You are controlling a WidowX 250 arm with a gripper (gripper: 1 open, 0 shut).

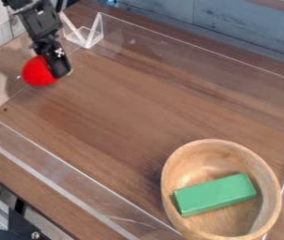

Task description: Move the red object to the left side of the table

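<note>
The red object [37,72] is a small round bright-red toy at the far left of the dark wood-grain table [144,103]. My gripper [52,64], black, reaches down from the top left and is shut on the red object's right side. Whether the toy rests on the tabletop or hangs just above it cannot be told. Its green top is hidden.
A round light wooden bowl [185,167] sits at the front right with a green rectangular block [215,195] inside. Low clear acrylic walls [56,178] edge the table, and a clear acrylic bracket [89,33] stands at the back left.
</note>
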